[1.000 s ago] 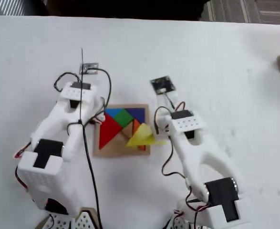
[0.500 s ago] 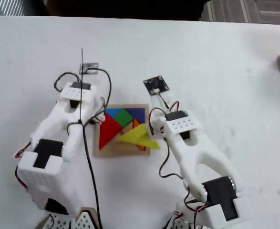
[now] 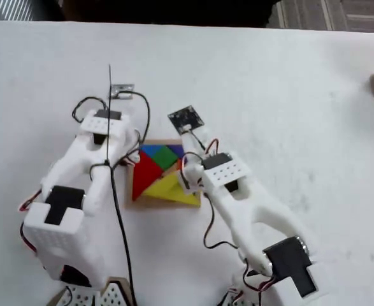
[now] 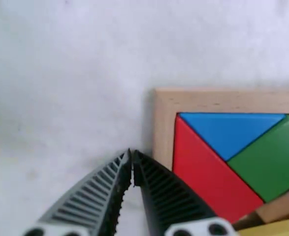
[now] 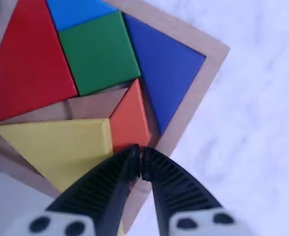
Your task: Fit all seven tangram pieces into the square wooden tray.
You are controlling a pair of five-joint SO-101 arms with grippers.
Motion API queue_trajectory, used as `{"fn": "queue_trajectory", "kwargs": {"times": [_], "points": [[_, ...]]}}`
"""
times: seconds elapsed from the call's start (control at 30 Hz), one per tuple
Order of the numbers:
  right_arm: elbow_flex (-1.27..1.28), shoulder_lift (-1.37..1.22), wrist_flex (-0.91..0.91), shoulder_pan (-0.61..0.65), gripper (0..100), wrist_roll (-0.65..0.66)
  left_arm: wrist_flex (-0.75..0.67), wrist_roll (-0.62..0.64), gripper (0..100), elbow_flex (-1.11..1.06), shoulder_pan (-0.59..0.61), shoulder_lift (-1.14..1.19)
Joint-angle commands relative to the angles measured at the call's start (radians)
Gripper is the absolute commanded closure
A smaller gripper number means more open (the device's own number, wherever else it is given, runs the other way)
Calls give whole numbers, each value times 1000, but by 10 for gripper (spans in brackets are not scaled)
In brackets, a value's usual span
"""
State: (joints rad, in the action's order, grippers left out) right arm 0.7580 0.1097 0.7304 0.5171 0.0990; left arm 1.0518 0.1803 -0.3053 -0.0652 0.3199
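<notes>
White tabletop point(image 3: 288, 95) lies open around the wooden tray point(image 3: 142, 202), which sits between my arms. Its yellow triangle point(image 3: 167, 189) runs lengthwise along the near rim (apex pointing far), right of the red triangle point(image 3: 143, 173). My left gripper point(image 4: 132, 167) is clenched empty just left of the tray, and my right gripper point(image 5: 138, 158) is clenched empty over its near-right corner.

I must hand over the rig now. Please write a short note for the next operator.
Left claw: shut, beside the tray, at its outer edge.
Right claw: shut, above the yellow triangle, next to the orange triangle.
Done: red triangle, light blue triangle, green square, dark blue triangle lie flat in the tray.
Left: yellow seems to overlap the rim; seat it, close the bare gap.
</notes>
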Motion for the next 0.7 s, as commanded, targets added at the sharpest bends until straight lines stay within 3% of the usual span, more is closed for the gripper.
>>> {"fn": "queue_trajectory", "kwargs": {"times": [0.0, 0.4, 0.67], "points": [[-49, 15, -25, 25, 979, -14, -25, -15, 954, 11, -41, -12], [-60, 13, -27, 145, 979, -23, -26, -18, 954, 12, -41, -12], [-61, 18, -22, 113, 979, -23, -26, -18, 954, 12, -41, -12]]}}
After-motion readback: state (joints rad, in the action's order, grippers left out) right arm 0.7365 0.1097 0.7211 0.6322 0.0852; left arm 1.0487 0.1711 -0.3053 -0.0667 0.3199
